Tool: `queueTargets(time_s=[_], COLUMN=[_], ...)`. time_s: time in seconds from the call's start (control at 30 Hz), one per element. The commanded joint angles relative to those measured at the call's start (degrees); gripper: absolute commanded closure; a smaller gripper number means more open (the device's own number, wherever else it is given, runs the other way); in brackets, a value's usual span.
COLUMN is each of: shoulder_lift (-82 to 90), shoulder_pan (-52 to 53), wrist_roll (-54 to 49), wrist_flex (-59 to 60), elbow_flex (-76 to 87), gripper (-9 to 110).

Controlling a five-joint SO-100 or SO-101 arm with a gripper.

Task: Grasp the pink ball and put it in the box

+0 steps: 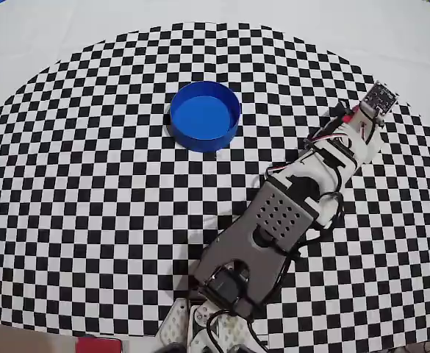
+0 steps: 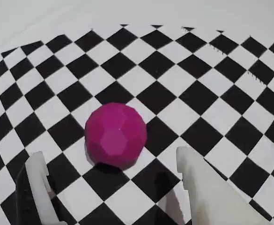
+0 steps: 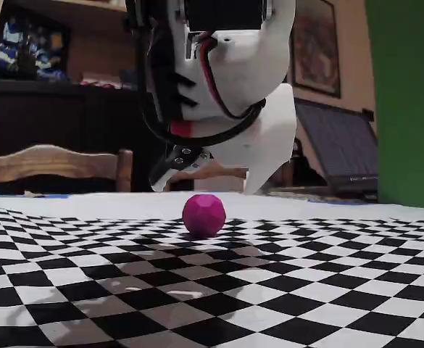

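The pink ball (image 2: 115, 135) sits on the checkered worktop (image 2: 183, 79), near the middle of the wrist view, with the gripper (image 2: 113, 180) spread wide and empty just short of it, one white finger (image 2: 37, 180) at lower left and the other at lower right. In the fixed view the ball (image 3: 204, 214) rests on the cloth while the gripper (image 3: 212, 177) hangs above it, not touching. In the overhead view the blue box (image 1: 204, 115) stands well apart from the gripper, up and to the left of the arm (image 1: 288, 213); the ball is hidden there.
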Motion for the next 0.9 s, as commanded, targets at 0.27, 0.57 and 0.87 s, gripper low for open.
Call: queueTargets(time_s=[0.27, 0.57, 0.87], shoulder_lift=[-3.2, -6.0, -8.4], shoulder_pan=[0.5, 0.2, -0.2], wrist_roll=[-0.4, -0.4, -0.4], wrist_flex=[0.4, 1.6, 2.5], elbow_flex=[-7.0, -10.8, -14.1], gripper=[69, 69, 69])
